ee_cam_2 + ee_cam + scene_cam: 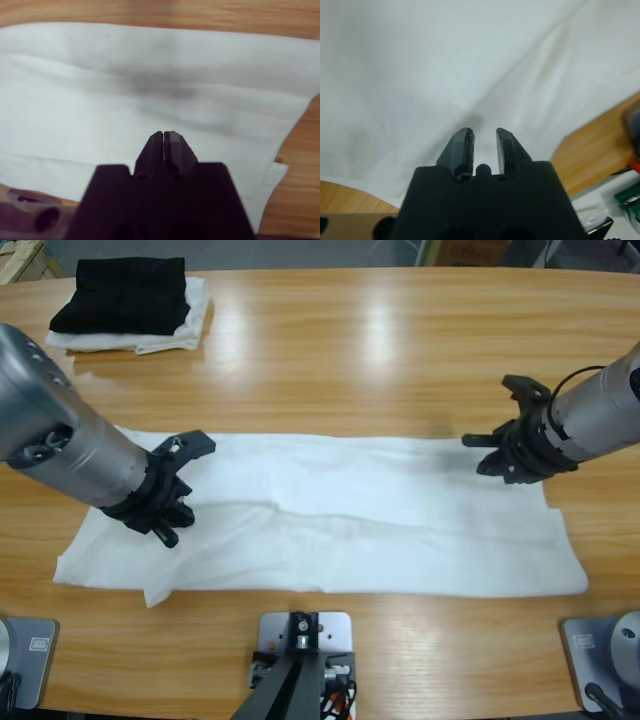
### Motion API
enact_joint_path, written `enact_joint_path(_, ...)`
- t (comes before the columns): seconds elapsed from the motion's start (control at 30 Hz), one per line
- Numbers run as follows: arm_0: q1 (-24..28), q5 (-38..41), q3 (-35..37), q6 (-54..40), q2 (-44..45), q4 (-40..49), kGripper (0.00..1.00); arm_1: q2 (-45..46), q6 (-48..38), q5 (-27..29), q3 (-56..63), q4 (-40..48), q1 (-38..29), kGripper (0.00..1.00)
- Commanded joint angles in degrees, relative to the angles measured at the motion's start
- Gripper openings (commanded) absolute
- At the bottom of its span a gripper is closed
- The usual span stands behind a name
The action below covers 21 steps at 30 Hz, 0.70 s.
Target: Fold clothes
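**A:** so the white T-shirt (330, 520) is lying flat on the wooden bench (380, 350), folded lengthwise into one long band running side to side across the near half. Looks like thin fabric with soft creases, and there's a long ridge through the middle where the layers overlap. The front edge is a bit ragged, with a lower layer poking out at the near left corner. Can't make out any logo or tag.

**B:** what are the arms doing?

**A:** the left gripper (172, 495) comes in from the left edge and sits right over the left end of the shirt. In the left wrist view its jaws are spread a little, nothing between them, white cloth filling almost the whole view beyond the left gripper (485, 136). The right gripper (500, 455) reaches in from the right edge and hangs over the far right part of the shirt, near the back edge. From the right wrist view the jaws on that one (163, 136) are pressed together with nothing caught in them, and it casts a dark shadow on the cloth.

**B:** anything else out there?

**A:** yeah, at the far left corner there's a black folded garment (125, 295) sitting on top of a white folded one (190, 325), well apart from the shirt.
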State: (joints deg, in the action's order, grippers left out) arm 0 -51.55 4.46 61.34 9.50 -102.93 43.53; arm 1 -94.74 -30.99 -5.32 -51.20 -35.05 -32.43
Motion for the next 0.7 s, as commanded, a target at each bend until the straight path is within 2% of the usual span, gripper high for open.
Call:
enact_joint_path(0.03, 0.7, -4.8, -1.6, 3.8, 5.8, 1.6, 0.000, -2.1, 0.8, -1.0, 0.8, 1.3, 1.0, 0.000)
enact_joint_path(0.1, 0.8, -8.0, -1.0, 6.3, 7.6, 1.6, 0.000, -2.1, 0.9, -1.1, 1.0, 1.5, 1.0, 0.000)
enact_joint_path(0.17, 2.2, -10.9, -1.3, 8.5, 5.7, 2.7, 0.000, -2.3, 0.9, -1.1, 1.4, 1.9, 1.0, 0.000)
enact_joint_path(0.4, 2.4, -6.6, -4.1, 8.0, -3.6, -4.4, 0.000, -2.4, 0.9, -1.3, 2.5, 3.0, 1.0, 0.000)
enact_joint_path(0.7, 1.2, -3.2, -10.5, 9.7, -5.5, -10.7, 0.000, -2.7, 0.9, -1.2, 3.4, 3.5, 1.6, 0.000)
